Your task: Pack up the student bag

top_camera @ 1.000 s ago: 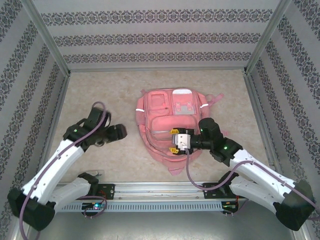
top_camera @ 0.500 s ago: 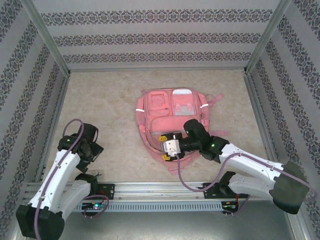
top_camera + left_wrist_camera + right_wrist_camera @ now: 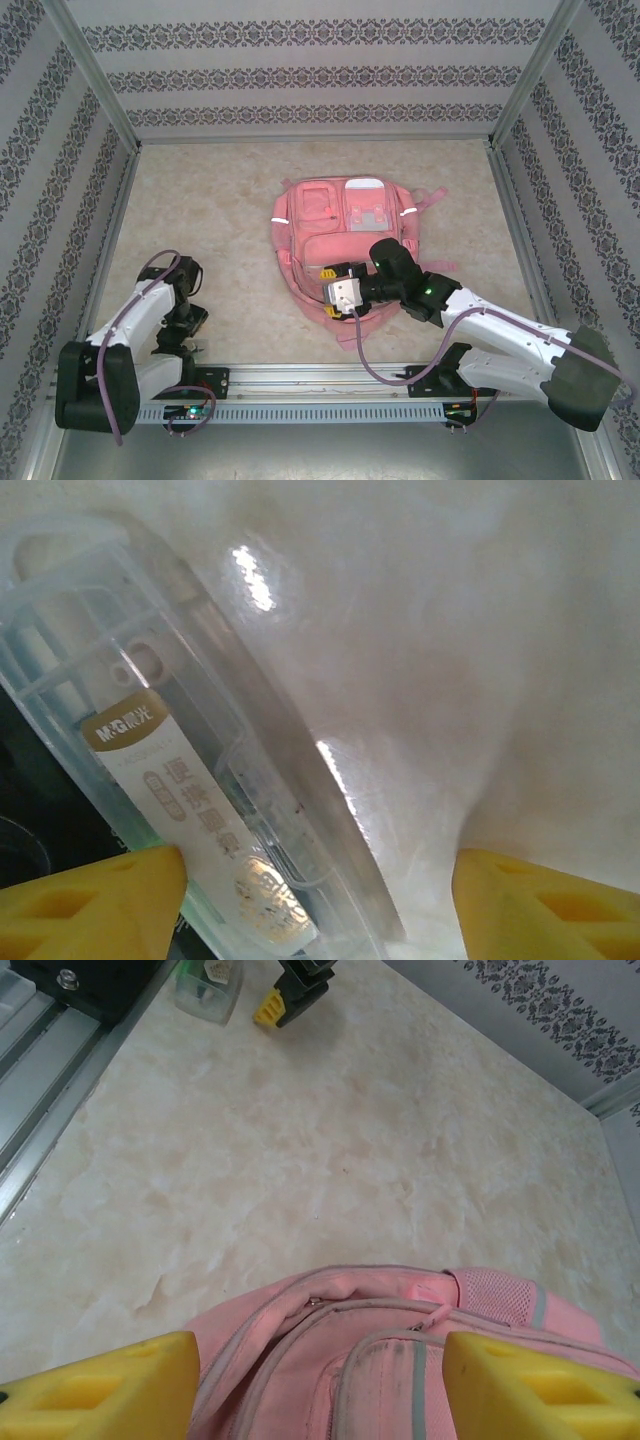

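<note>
On the beige marbled tabletop (image 3: 230,200) the pink fabric backpack (image 3: 340,215) lay centre, my R gripper (image 3: 338,291) open over its near end, L gripper (image 3: 320,900) w/ jaws apart over a clear plastic stationery case (image 3: 170,760), so pickup step, I reckoned, needing a square close next.

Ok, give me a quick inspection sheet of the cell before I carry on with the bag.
Surface: glossy marbled beige table.
Job's things: pink student bag lying flat mid-table, front pockets up.
Clutter: clear plastic case with a printed label, on the table near the left arm's base.
Grippers: left gripper open over the case; right gripper open above the bag's near end.
Cables: purple cable looping off each arm.
Surroundings: patterned wall panels on three sides, metal rail along the near edge.
</note>
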Controlling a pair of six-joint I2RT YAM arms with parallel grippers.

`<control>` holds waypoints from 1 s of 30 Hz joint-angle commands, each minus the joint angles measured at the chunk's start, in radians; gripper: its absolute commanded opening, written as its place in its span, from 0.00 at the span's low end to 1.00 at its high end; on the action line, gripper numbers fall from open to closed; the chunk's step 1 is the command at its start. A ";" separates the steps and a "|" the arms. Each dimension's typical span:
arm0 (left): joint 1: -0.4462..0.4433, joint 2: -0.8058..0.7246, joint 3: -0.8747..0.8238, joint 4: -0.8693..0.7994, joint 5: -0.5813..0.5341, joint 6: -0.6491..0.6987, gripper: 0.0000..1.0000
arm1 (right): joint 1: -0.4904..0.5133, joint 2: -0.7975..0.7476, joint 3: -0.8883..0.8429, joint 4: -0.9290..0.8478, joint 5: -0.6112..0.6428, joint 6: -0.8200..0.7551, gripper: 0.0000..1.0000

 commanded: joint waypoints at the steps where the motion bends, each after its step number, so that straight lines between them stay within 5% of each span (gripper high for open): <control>1: 0.012 0.070 -0.054 0.122 0.092 -0.035 0.66 | 0.006 -0.017 0.007 -0.009 0.021 -0.015 0.65; 8: -0.004 0.194 0.016 0.322 0.243 0.013 0.60 | 0.008 -0.003 0.031 -0.010 0.049 -0.025 0.65; 20: -0.129 0.254 0.346 0.317 0.226 -0.008 0.55 | 0.070 0.116 0.112 0.018 0.009 0.030 0.66; 26: -0.168 0.258 0.474 0.230 0.206 -0.011 0.63 | 0.111 0.336 0.205 0.173 -0.102 0.341 0.69; 30: -0.125 0.167 0.531 0.116 0.089 0.044 0.69 | 0.213 0.536 0.328 0.275 0.037 0.582 0.72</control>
